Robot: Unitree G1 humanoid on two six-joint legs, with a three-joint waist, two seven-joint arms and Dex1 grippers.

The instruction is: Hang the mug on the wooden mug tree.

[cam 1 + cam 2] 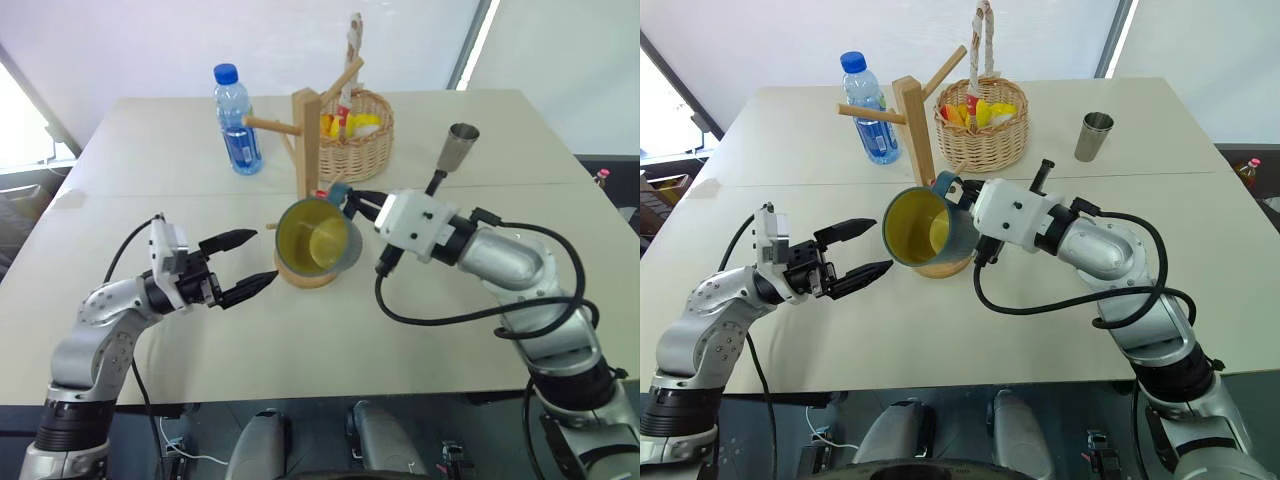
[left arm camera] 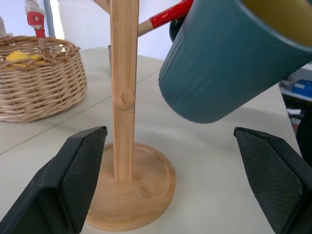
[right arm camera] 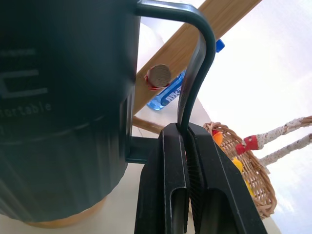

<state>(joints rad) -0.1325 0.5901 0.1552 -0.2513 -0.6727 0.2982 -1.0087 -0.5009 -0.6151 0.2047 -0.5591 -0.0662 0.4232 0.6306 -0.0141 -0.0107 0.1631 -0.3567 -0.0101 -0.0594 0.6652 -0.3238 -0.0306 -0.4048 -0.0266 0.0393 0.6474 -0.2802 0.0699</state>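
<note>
Progress: mug [image 1: 318, 240] lifted and tipped on its side, yellow inside facing the camera, right in front of the mug tree [image 1: 308, 150]; its handle [image 3: 197, 58] is over the red-tipped peg [image 3: 158, 75] but not yet let go, so release remains.
Left gripper [image 1: 245, 262]: 2 fingers spread wide, holding nothing, just left of the mug.
Mug tree: upright at table centre, bottle [image 1: 236, 120] to its left, basket [image 1: 358, 135] behind.
Right gripper [image 3: 187, 146]: 2 fingers pressed together, pinching the mug's handle.
Far right: steel cup [image 1: 461, 148], apart.
</note>
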